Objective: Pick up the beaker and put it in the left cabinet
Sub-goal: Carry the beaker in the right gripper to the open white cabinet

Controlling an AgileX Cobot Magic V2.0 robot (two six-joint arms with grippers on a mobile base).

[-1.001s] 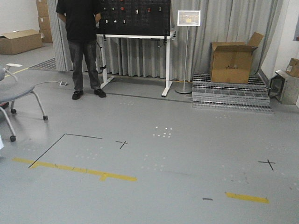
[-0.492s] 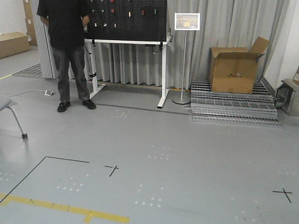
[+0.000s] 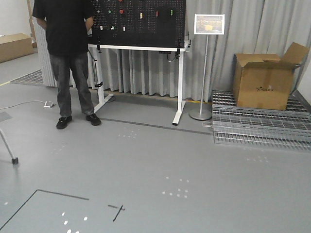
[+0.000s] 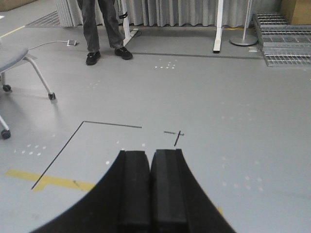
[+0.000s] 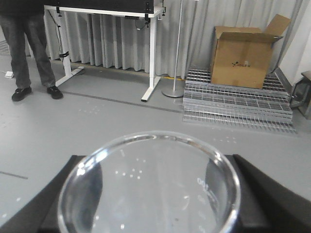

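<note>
Gripping the beaker across its wall, the right hand is closed on it. It looks like thin, light, slick glass, best held gently below the lip. The left hand is pressed closed and empty. The left cabinet is out of view.

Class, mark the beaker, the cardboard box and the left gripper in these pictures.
beaker (image 5: 148, 187): right wrist view, middle of its round glass mouth.
cardboard box (image 3: 263, 87): front view, its front face.
left gripper (image 4: 150, 158): left wrist view, seam between its closed black fingertips.
</note>
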